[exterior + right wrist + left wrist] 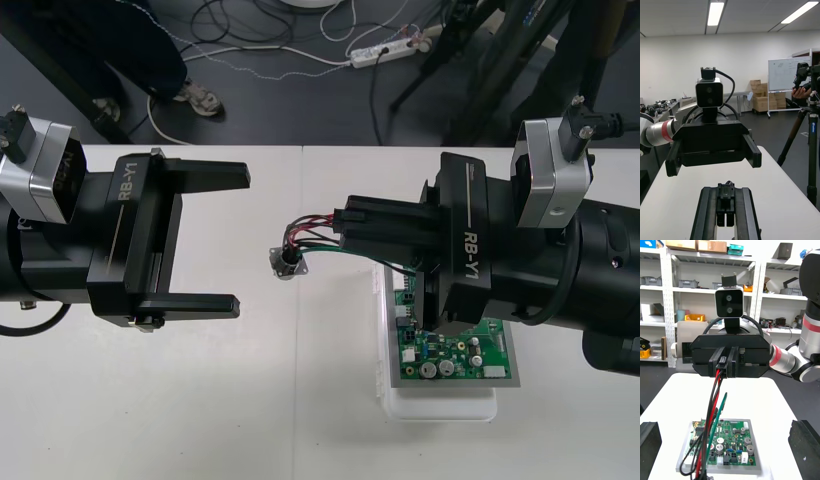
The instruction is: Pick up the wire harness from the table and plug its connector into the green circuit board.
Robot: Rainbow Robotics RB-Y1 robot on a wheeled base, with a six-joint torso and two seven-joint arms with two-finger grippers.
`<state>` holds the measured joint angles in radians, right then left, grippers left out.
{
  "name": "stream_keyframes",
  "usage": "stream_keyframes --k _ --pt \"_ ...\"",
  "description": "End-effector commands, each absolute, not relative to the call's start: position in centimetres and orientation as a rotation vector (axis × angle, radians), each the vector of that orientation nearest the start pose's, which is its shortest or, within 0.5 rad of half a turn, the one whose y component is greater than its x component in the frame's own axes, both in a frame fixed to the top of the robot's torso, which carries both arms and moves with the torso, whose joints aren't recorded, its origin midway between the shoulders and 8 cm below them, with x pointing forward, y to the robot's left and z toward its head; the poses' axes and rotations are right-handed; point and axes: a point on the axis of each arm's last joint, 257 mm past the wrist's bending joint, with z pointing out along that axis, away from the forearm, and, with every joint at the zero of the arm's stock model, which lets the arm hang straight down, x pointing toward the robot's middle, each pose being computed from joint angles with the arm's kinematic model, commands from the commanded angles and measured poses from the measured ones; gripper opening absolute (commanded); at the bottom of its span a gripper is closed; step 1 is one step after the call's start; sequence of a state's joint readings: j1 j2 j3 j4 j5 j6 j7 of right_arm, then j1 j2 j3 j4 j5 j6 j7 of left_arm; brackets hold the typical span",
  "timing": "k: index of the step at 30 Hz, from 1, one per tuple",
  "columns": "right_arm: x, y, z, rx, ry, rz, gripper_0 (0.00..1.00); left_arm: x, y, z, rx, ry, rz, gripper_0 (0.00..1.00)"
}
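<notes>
Pinching the wire harness (312,240) by its plug (723,365), right gripper (345,225) hangs above green board (455,355) | harness runs lengthwise toward left gripper (240,240), jaws spread | socket (285,262) end nearest it.

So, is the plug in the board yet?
Out. The right gripper is shut on the plug, held clear of the board, wires and socket dangling. The left gripper stands open opposite.

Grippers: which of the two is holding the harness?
The right gripper: it is shut on the harness, whose wires trail from it. The left gripper stands open, holding nothing.
</notes>
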<state>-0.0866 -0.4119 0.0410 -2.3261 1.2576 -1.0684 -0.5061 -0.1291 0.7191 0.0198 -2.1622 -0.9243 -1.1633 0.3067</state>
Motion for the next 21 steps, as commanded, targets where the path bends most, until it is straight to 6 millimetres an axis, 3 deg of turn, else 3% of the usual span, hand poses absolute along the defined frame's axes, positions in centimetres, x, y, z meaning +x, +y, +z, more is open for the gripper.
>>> stream_keyframes --k 1,8,21 --pt "25.2 1.0 3.7 -1.133 0.881 1.027 0.0 26.9 5.2 1.6 1.281 0.92 -1.013 1.0" --pt "24.3 1.1 3.7 -1.094 0.863 1.14 0.0 26.9 5.1 1.9 1.277 0.927 -1.029 1.0" --pt "24.6 1.5 2.8 -1.14 0.845 1.063 0.0 26.3 4.5 2.2 1.266 0.923 -1.09 1.0"
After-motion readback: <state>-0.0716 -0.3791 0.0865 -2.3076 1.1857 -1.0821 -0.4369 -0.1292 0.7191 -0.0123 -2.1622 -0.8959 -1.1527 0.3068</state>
